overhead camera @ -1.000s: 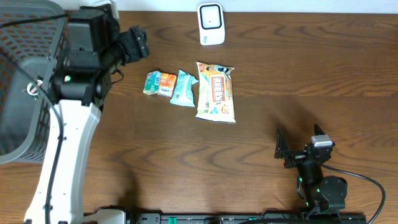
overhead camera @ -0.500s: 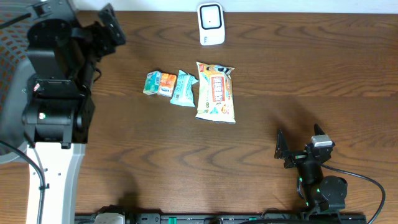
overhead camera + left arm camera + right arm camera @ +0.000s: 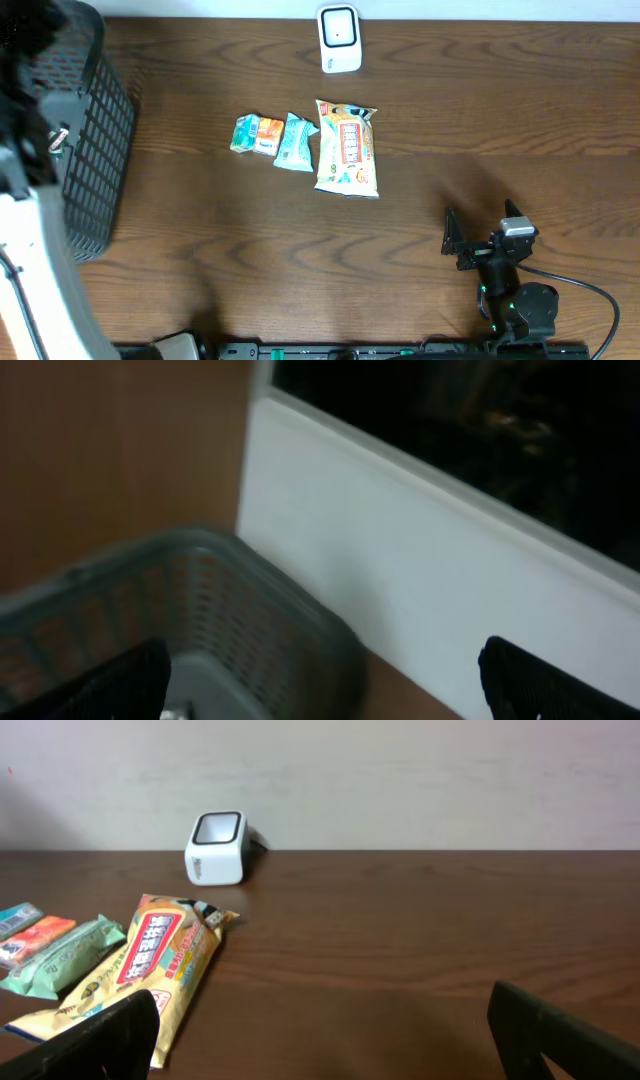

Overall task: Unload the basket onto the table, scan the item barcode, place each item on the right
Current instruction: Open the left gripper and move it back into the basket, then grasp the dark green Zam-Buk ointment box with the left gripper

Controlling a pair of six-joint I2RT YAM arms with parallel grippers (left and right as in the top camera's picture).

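Left pincer (image 3: pixel 340 685) swung off toward basket (image 3: pixel 95 150), wide, right pincer (image 3: pixel 325 1040) wide, snack packet (image 3: pixel 150 975) well apart, front-left

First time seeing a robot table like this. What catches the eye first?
A row of bright snack packets lies in the middle of the wooden table, the biggest a yellow bag. A small white scanner stands at the far edge, and a grey mesh basket fills the left side.
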